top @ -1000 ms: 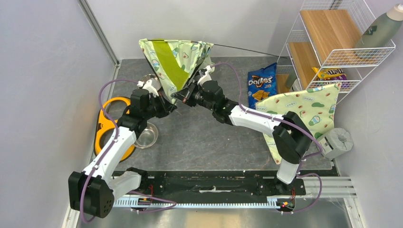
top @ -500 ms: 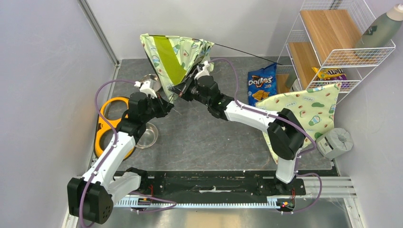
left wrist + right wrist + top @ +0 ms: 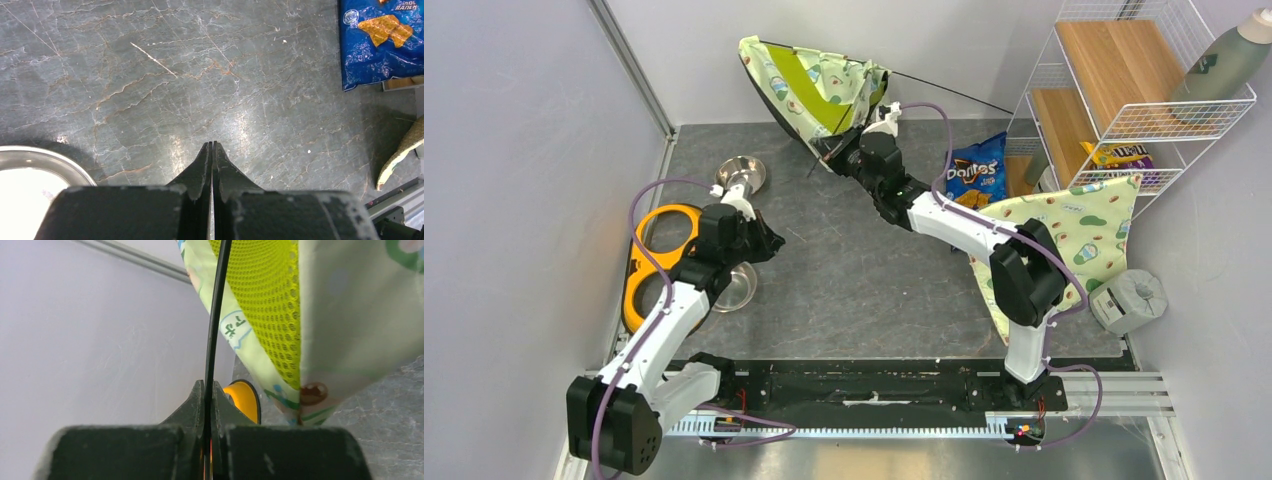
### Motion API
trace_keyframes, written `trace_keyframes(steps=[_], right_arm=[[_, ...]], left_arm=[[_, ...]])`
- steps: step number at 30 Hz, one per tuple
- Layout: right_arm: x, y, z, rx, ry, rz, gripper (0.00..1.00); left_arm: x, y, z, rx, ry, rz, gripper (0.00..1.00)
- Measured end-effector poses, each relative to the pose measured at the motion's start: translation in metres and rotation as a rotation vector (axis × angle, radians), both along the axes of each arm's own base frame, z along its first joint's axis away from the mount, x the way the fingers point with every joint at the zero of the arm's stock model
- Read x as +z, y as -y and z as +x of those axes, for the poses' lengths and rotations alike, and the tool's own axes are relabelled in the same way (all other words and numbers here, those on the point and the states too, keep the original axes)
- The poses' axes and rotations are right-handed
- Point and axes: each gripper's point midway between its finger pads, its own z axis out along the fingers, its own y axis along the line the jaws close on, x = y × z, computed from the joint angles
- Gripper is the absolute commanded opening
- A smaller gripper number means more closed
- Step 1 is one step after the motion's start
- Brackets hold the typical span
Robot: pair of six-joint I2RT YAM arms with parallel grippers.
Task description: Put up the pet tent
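Your main risk is the grip. The tent [image 3: 819,85] hangs in the air at 12 o'clock, up against the back wall, and all that carries it is one thin black pole [image 3: 214,325] pinched at the very tips of the right jaws. A slick, springy rod like that can slide or twist between the tips, and then the fabric would swing or drop to the table [image 3: 854,280]. The tent is also only part-formed and lopsided, so its weight pulls to one side of the pinch.

Watch the loose end of the pole too. It sticks out toward 2 o'clock, near the wire shelf [image 3: 1144,90], and any turn of the wrist could catch it there or flex it hard. The wall just behind the tent leaves you little room to push further out.

The right jaws are closed tight on the pole, with mesh and printed fabric hanging just beside them. The left jaws are pressed together on nothing, low over bare table at 9 o'clock beside a steel bowl [image 3: 736,285]. They are well apart from the tent, so they cannot steady it.
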Motion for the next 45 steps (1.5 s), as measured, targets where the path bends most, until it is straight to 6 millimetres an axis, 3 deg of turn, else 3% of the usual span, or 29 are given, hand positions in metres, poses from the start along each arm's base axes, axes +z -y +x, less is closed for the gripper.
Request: trace_keyframes(steps=[3,4,5,8,10,11,14,17,22,31,38,45], right_arm=[[0.000,-0.006,-0.005,0.024,-0.007,0.007,0.00],[0.000,-0.009,-0.008,0.037,-0.012,0.012,0.00],[0.000,-0.011,-0.010,0.052,-0.021,0.019,0.00],[-0.001,-0.015,-0.015,0.084,-0.050,0.041,0.00],[0.000,-0.017,-0.017,0.104,-0.075,0.057,0.00],[0.000,-0.017,-0.017,0.110,-0.086,0.063,0.00],[0.007,-0.016,-0.016,0.129,-0.118,0.081,0.00],[0.029,-0.016,-0.012,0.154,-0.113,0.105,0.00],[0.058,-0.020,-0.009,0.212,-0.086,0.122,0.00],[0.048,-0.030,-0.015,0.289,-0.141,0.102,0.00],[0.062,-0.032,-0.015,0.313,-0.151,0.144,0.00],[0.064,-0.034,-0.012,0.315,-0.158,0.157,0.00]], left_arm=[[-0.001,0.000,0.001,0.000,-0.007,0.002,0.02],[0.000,0.001,0.003,0.001,-0.008,0.002,0.09],[0.001,0.001,0.005,0.002,-0.007,0.002,0.18],[0.009,0.000,0.012,0.011,0.015,0.010,0.64],[0.016,-0.002,0.018,0.017,0.048,0.019,0.81],[0.020,-0.002,0.021,0.020,0.068,0.023,0.84],[0.031,-0.006,0.032,0.041,0.131,0.035,0.84],[0.039,-0.005,0.045,0.052,0.171,0.038,0.78],[0.041,0.006,0.071,0.025,0.235,0.012,0.77],[0.056,0.039,0.117,-0.072,0.472,-0.122,0.78],[0.058,0.061,0.147,-0.134,0.584,-0.220,0.79],[0.096,0.070,0.159,-0.161,0.733,-0.270,0.80]])
